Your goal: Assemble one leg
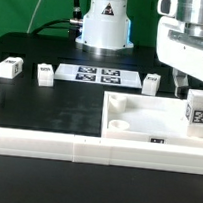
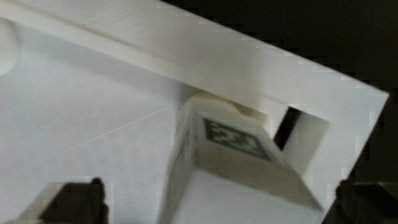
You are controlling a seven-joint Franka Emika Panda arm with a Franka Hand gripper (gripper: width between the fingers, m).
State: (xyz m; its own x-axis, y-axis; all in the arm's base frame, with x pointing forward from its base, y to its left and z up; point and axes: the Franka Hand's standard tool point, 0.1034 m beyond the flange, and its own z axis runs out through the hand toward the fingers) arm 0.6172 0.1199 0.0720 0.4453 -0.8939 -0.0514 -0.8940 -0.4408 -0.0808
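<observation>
I read no brand names or words anywhere; the only markings are black-and-white square tags and a triangular warning sign on the robot's base. The leg [image 1: 198, 108] carries one on its face, and in the wrist view the same tag shows clearly on the leg [image 2: 233, 150]. The marker board [image 1: 99, 75] lies flat on the black table [image 1: 48, 110] with several such tags.

The large white panel [image 1: 148, 122] has a raised rim and two round holes near its left side; inside its recess I see nothing loose except the leg, which stands upright at the panel's corner on the exterior view's right, close against the rim.

The leg is a small white plastic block. Three similar blocks [image 1: 9, 69] [image 1: 44, 75] [image 1: 151, 83] stand apart on the table.

My gripper [image 1: 191, 93] hangs over the leg. In the wrist view its fingers [image 2: 75, 200] are spread wide to either side of the leg, not touching it.
</observation>
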